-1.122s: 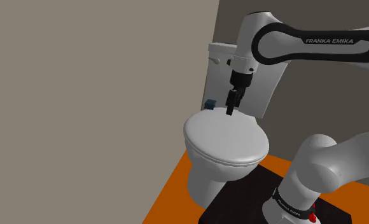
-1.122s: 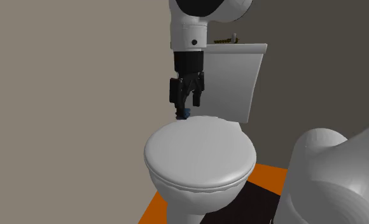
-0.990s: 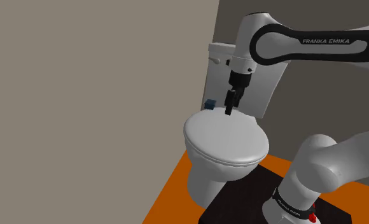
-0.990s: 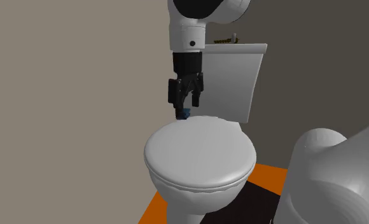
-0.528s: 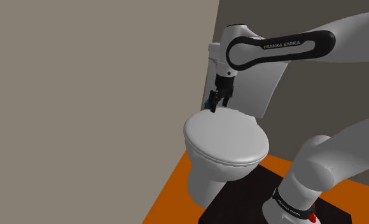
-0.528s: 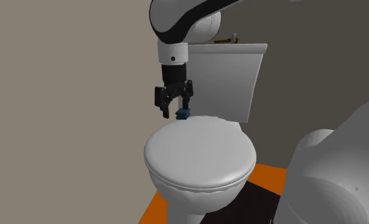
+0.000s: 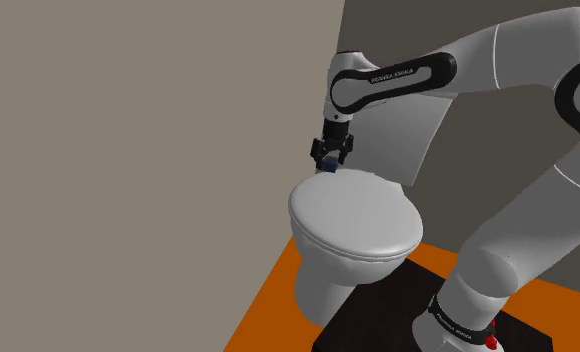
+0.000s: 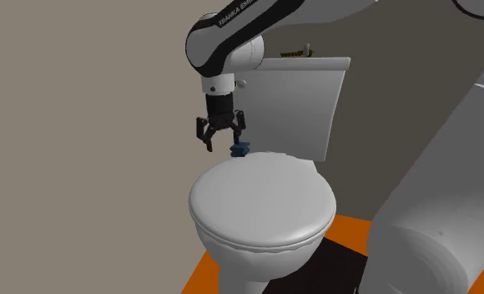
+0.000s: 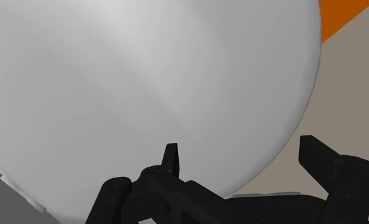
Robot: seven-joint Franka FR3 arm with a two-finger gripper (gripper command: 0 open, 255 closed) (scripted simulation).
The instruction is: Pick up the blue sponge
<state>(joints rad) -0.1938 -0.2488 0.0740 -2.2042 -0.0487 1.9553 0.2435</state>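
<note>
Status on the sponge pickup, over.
Gripper open, fingers apart, hovering over blue sponge. Sponge sits at toilet lid's back edge, not gripped. Tank close behind; nothing else in the way.

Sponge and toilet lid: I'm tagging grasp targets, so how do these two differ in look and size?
The sponge is blue; the toilet lid is pale grey. The sponge is small and blocky; the toilet lid is broad, rounded and smooth. They share a spot: the sponge sits at the lid's rear edge.
</note>
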